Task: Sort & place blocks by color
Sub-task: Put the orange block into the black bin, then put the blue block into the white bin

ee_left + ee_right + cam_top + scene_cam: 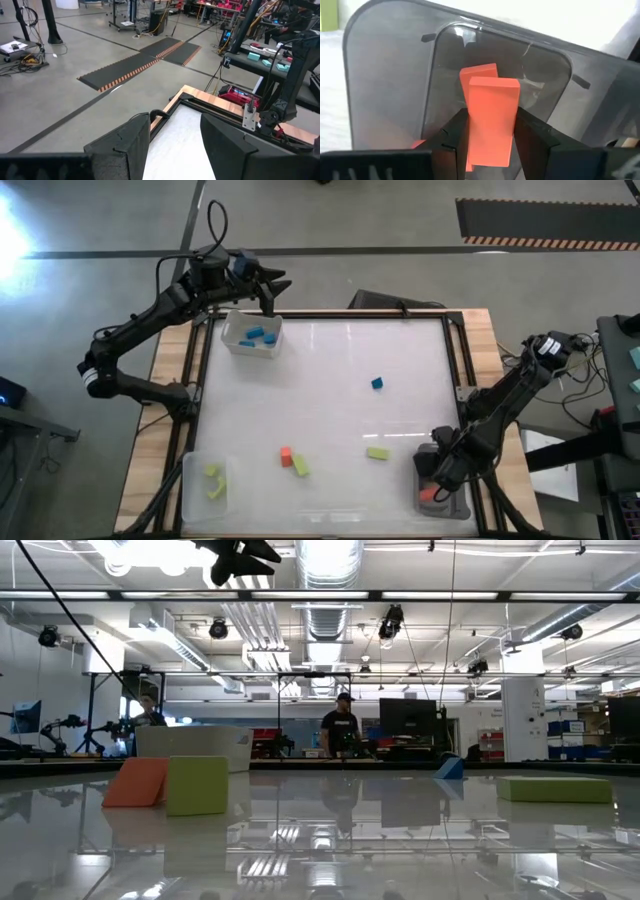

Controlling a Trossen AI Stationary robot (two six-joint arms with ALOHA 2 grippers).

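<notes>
Blue blocks [260, 336] lie in a far-left tray; one blue block [377, 383] sits loose mid-table. Orange block [286, 455] touches a green block [300, 466]; another green block [377, 452] lies flat nearby. Green blocks [212, 480] in near-left tray. An upright orange block [491, 117] is over the near-right tray.

No readable text, label or number shows anywhere; distant room signage in the low view seems too small to read.
</notes>
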